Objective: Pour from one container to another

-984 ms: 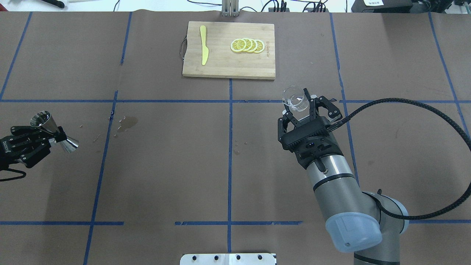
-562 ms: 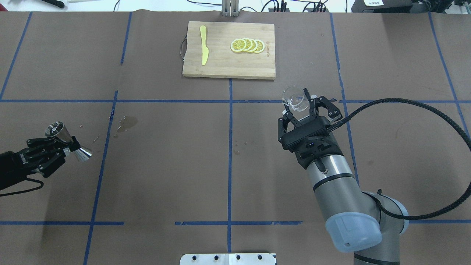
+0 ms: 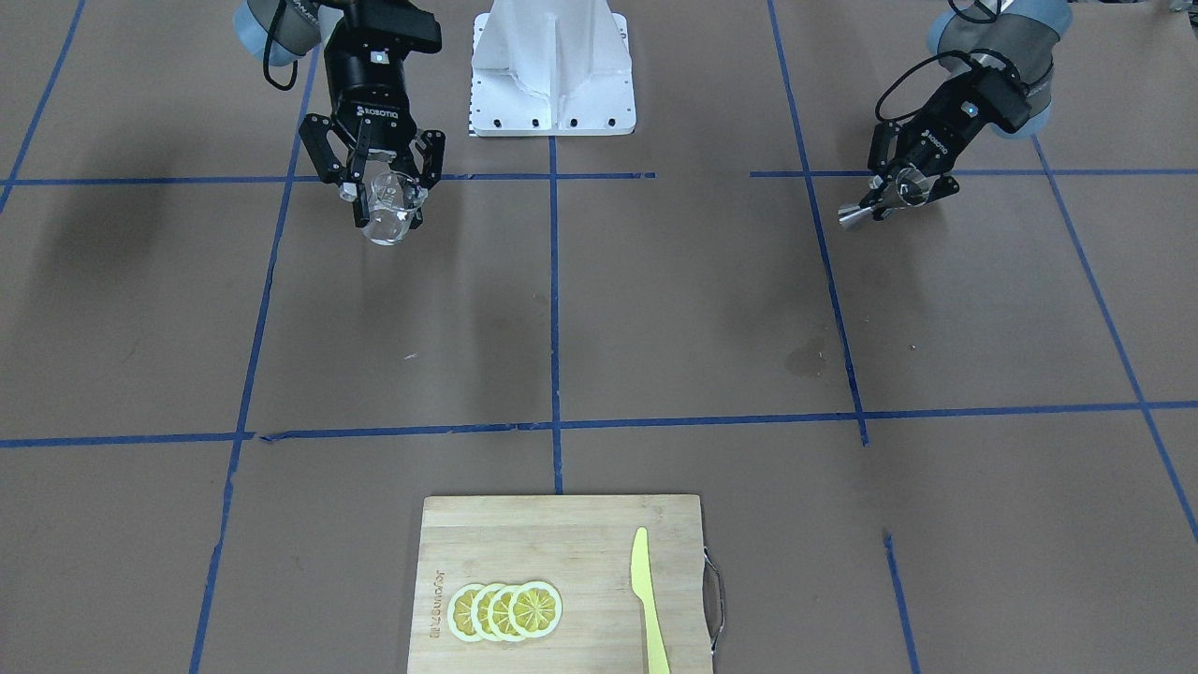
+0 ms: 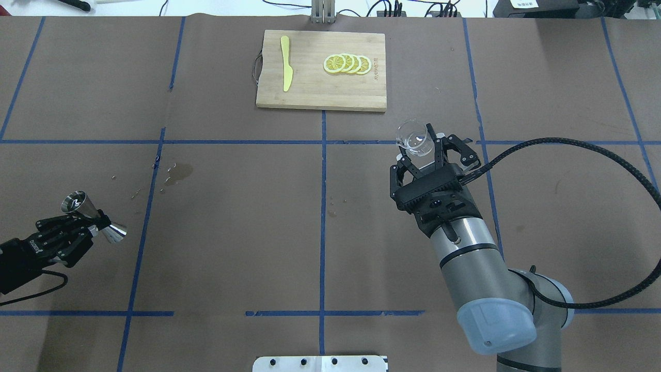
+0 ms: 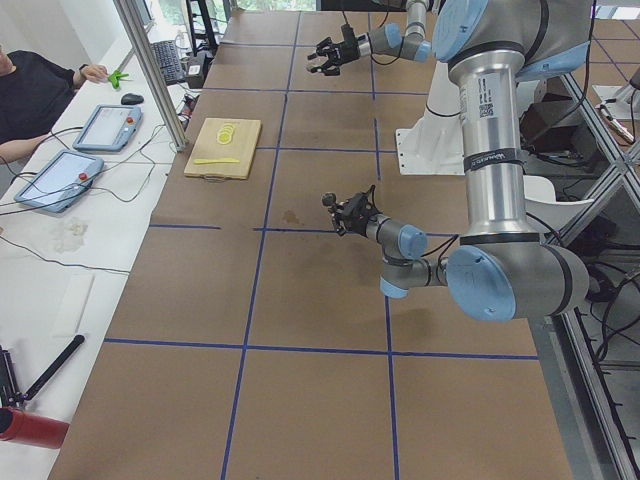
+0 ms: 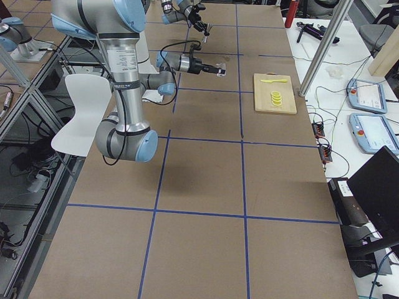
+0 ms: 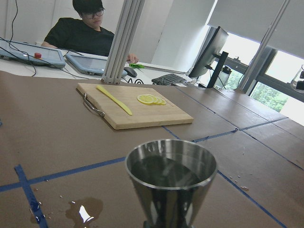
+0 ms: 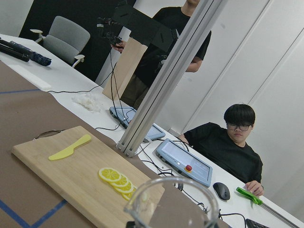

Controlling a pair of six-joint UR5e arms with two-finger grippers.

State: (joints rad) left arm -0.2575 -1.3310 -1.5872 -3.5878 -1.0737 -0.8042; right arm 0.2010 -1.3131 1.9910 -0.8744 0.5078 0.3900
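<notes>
One clear cup (image 4: 413,137) clenched in right pincer (image 4: 421,149), one steel jigger (image 4: 78,204) clenched in left pincer (image 4: 97,223), four lemon slices (image 4: 347,64)

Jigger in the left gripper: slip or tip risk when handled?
The polished steel jigger looks slick, so it may twist in the left gripper, though the narrow waist likely helps the grip. Set down, its small rim seems tippy; on its side it would probably roll.
</notes>
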